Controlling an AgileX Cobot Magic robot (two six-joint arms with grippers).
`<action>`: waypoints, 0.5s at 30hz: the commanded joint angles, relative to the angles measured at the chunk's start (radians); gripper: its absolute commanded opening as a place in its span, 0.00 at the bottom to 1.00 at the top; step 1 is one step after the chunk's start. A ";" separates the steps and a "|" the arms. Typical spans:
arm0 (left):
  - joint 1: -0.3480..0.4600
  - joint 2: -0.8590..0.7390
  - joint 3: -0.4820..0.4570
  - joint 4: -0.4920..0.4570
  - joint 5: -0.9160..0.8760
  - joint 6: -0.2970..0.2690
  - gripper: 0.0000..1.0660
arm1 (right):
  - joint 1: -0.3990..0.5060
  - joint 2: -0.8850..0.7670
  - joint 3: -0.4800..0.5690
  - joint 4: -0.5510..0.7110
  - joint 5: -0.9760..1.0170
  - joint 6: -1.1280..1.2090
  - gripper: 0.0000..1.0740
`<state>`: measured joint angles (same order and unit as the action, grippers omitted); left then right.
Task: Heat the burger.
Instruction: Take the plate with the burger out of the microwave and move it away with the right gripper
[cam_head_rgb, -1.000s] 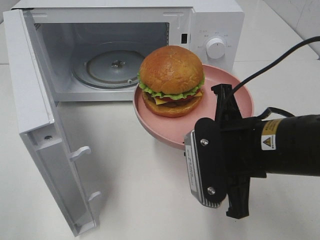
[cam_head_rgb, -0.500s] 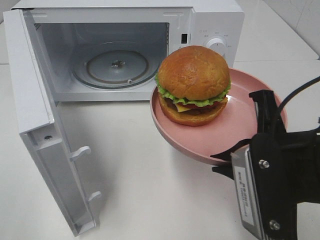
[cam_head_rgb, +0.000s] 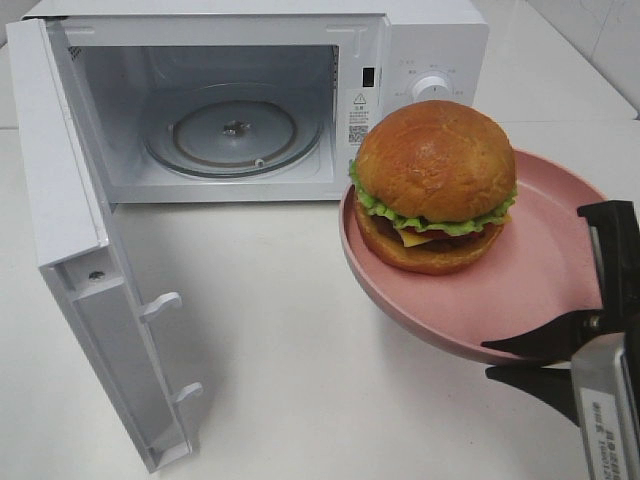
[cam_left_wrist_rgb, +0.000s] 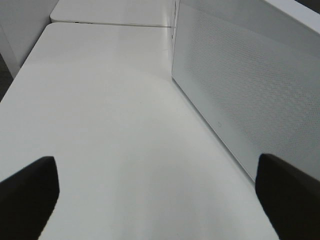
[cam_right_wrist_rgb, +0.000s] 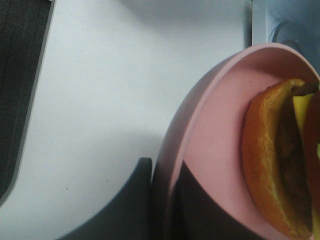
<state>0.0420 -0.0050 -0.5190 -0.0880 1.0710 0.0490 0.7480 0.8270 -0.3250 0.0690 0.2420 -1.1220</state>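
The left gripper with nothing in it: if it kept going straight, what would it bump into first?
Probably nothing soon. The open left gripper points along bare white table, with the microwave door running beside its path. Depth is hard to judge, so it might graze the door.

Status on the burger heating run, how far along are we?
Done: microwave door is open, turntable bare. In hand: right gripper is shut on the rim of the pink plate, held off the table with the burger on it, in front of the control panel. Left gripper is open, idle. Left: plate onto the table, release, shut the door.
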 joint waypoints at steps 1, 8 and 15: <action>0.000 -0.005 0.003 0.001 -0.004 -0.007 0.94 | -0.001 -0.066 -0.009 -0.107 -0.002 0.100 0.00; 0.000 -0.005 0.003 0.001 -0.004 -0.007 0.94 | -0.001 -0.141 -0.009 -0.243 0.108 0.242 0.00; 0.000 -0.005 0.003 0.001 -0.004 -0.007 0.94 | -0.001 -0.150 -0.009 -0.437 0.163 0.499 0.00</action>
<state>0.0420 -0.0050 -0.5190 -0.0880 1.0710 0.0490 0.7480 0.6930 -0.3250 -0.2640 0.4560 -0.7170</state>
